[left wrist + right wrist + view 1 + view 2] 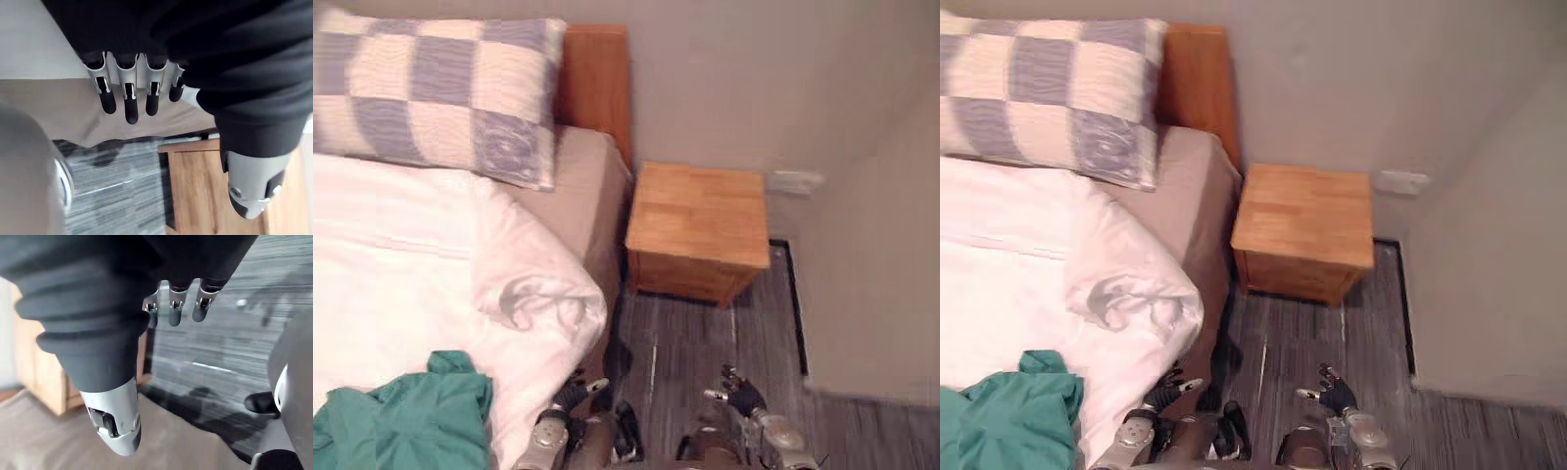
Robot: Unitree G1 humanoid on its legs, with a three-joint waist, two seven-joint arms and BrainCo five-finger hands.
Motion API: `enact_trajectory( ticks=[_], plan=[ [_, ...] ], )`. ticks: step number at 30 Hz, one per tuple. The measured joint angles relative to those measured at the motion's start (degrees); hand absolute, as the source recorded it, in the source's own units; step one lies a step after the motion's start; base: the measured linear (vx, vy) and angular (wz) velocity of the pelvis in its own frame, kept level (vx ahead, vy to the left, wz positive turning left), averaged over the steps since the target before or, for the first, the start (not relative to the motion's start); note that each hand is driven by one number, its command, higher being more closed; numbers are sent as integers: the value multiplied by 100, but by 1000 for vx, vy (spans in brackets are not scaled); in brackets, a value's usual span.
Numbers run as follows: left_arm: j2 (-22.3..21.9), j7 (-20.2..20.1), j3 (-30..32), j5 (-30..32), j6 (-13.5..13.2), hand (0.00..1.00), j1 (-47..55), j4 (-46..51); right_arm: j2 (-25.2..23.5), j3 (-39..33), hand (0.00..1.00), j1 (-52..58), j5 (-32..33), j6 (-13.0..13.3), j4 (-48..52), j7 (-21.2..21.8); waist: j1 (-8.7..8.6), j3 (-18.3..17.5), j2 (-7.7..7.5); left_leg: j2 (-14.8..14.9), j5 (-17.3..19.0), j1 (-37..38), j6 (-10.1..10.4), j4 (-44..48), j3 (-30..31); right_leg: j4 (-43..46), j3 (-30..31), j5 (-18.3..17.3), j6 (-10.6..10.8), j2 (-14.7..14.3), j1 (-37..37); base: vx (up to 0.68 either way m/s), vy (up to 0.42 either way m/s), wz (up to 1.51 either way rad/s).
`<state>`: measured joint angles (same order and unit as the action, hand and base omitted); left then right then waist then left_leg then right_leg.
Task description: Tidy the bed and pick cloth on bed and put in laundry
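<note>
Shows a green cloth crumpled on the white duvet at the near end of the bed, held by neither hand. Puts the duvet's folded corner just beside the cloth, spilling over the bed's side edge. Places a checked pillow at the head, lying on the duvet's far edge and in front of the wooden headboard, with bare tan sheet beside it. Sets a wooden nightstand just beside the bed, against the wall, on grey plank floor. Marks a white wall plate low on the wall behind the nightstand, perhaps a socket, too blurred to say.

Finds the left hand low at the bed's side, near the duvet's hanging corner and apart from the cloth. Reads its fingers in the left wrist view as straight and released, thumb apart, grasping nothing, with tan sheet, floor and nightstand past them. Finds the right hand over the floor, well apart from the bed, in front of the nightstand. Reads its fingers in the right wrist view as loose and extended too, with nothing between them and the thumb, and floor boards beyond.
</note>
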<state>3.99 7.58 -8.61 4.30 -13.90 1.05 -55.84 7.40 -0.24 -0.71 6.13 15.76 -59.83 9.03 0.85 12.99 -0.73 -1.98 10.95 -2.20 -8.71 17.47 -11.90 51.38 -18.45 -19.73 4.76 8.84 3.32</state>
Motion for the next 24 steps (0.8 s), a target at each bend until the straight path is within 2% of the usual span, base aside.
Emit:
enact_trajectory(
  ticks=[1, 2, 3, 4, 5, 6, 7, 8, 9, 11, 12, 14, 15, 16, 17, 18, 20, 21, 22, 24],
  plan=[
    [-22, 1, -10, -37, -1, 0, 9, -57, -34, 90, 0, 75, 30, 155, 89, -192, -32, 29, 74, 92, -83, 323, 133, -253, 578, -755, 224, -7, 1, -242, 58, 370, -162, 178],
    [-20, 1, -10, -42, -1, 0, 8, -71, -39, 89, 0, 111, 52, 197, 128, -276, -34, 28, 79, 125, -107, 385, 171, -316, 816, -1072, 390, -7, 0, -341, 122, 409, -239, 216],
    [-23, -1, -11, -104, -2, 0, 2, -78, -27, 69, 0, 203, 138, 244, 247, -434, -58, 20, 69, 187, -132, 395, 260, -364, 1318, -1653, 857, 9, 3, -556, 287, 262, -232, 224],
    [-18, -2, -16, -153, -6, 0, -7, -78, -20, 32, 0, 313, 242, 307, 392, -655, -156, 6, 45, 204, -140, 291, 394, -356, 1940, -2230, 1654, 97, 38, -756, 428, 415, -418, 336],
    [42, 0, -44, -228, -4, 0, -14, -90, -59, -90, 0, 522, 294, 370, 706, -943, -289, -23, -22, 132, -111, 81, 598, -274, 2721, -2814, 2865, 283, 126, -868, 551, 279, -307, 305],
    [79, 0, -50, -271, 11, 0, -8, -96, -94, -155, 0, 606, 288, 408, 811, -1076, -303, -53, -98, 90, -72, 5, 689, -187, 2954, -3033, 3247, 385, 200, -866, 538, 232, -362, 298],
    [182, 4, -39, -357, 61, 0, 27, -70, -189, -200, 0, 753, 269, 418, 1033, -1352, -284, -120, -250, -29, 76, -180, 918, 120, 3253, -3520, 3715, 776, 298, -773, 429, 169, -385, 211],
    [364, 7, -16, -411, 106, 0, 82, -63, -298, -199, 0, 842, 233, 416, 1218, -1528, -234, -184, -481, -169, 228, -310, 1116, 354, 3265, -3771, 3779, 1350, 383, -572, 359, 203, -574, 216],
    [372, 25, 170, -602, 219, 0, 173, -81, -181, -164, 0, 694, 59, 396, 1439, -1726, -165, -153, -174, 148, 345, -388, 1235, 549, 3269, -3665, 3366, 1283, 253, -815, 255, 139, -466, 131],
    [291, 15, 521, -770, 201, 0, 454, 98, -43, -149, 0, 592, -129, 390, 2233, -1916, -56, -246, 29, 505, 338, -421, 1438, 341, 3245, -3862, 3049, 1309, 69, -1050, 170, 55, -346, 75],
    [301, -13, 724, -812, 152, 0, 603, 181, 194, -160, 0, 411, -232, 376, 2883, -1940, 11, -290, 103, 705, 131, -396, 1623, 6, 3213, -3992, 2851, 1381, -51, -1116, 93, 29, -291, 72],
    [314, -118, 889, -816, 115, 0, 719, 194, 534, -234, 0, 87, -236, 252, 3474, -2008, 7, -317, 146, 847, -167, -417, 1599, -196, 2883, -4078, 2507, 1456, -191, -1100, 4, 7, -242, 99],
    [342, -189, 935, -820, 121, 0, 746, 195, 729, -452, 0, -217, -231, 135, 3732, -2049, 6, -321, 140, 925, -394, -526, 1486, -213, 2272, -4073, 2202, 1435, -285, -1022, -15, -12, -205, 114],
    [368, -229, 947, -814, 125, 0, 743, 195, 805, -548, 0, -337, -232, 95, 3805, -2081, 3, -314, 125, 946, -435, -581, 1394, -177, 1957, -4075, 2067, 1430, -306, -969, -25, -26, -143, 116],
    [397, -278, 956, -789, 124, 0, 748, 195, 936, -671, 0, -504, -231, -12, 3941, -2122, 0, -290, 85, 1031, -385, -728, 1227, 84, 1296, -4089, 1831, 1430, -333, -901, -39, -30, -81, 119],
    [423, -375, 962, -693, 126, 0, 765, 192, 1127, -715, 0, -742, -239, -184, 4026, -2109, 0, -286, 92, 1199, -212, -814, 959, 588, 333, -4112, 1512, 1432, -339, -796, -120, -29, -55, 124],
    [429, -402, 958, -575, 124, 0, 768, 203, 1251, -714, 0, -935, -293, -339, 4108, -2081, -7, -285, 97, 1259, -82, -759, 750, 746, -399, -4107, 1164, 1411, -323, -689, -197, -39, 20, 119],
    [437, -461, 928, -491, 121, 0, 779, 255, 1290, -648, 0, -1238, -371, -512, 4107, -1994, -3, -272, 146, 1244, -84, -736, 775, 525, -686, -3996, 899, 1293, -274, -609, -201, -59, 89, 105],
    [467, -495, 931, -453, 124, 0, 777, 282, 1290, -586, 0, -1346, -426, -583, 4108, -1973, 3, -244, 103, 1166, -129, -721, 827, 413, -663, -3960, 840, 1271, -252, -555, -191, -70, 108, 93],
    [590, -627, 910, -331, 168, 0, 787, 347, 1320, -346, 0, -1804, -713, -846, 4104, -1864, 35, -158, -63, 762, -366, -605, 795, -209, -489, -3917, 600, 1230, -191, -272, -168, -88, 122, 83]
  ],
)
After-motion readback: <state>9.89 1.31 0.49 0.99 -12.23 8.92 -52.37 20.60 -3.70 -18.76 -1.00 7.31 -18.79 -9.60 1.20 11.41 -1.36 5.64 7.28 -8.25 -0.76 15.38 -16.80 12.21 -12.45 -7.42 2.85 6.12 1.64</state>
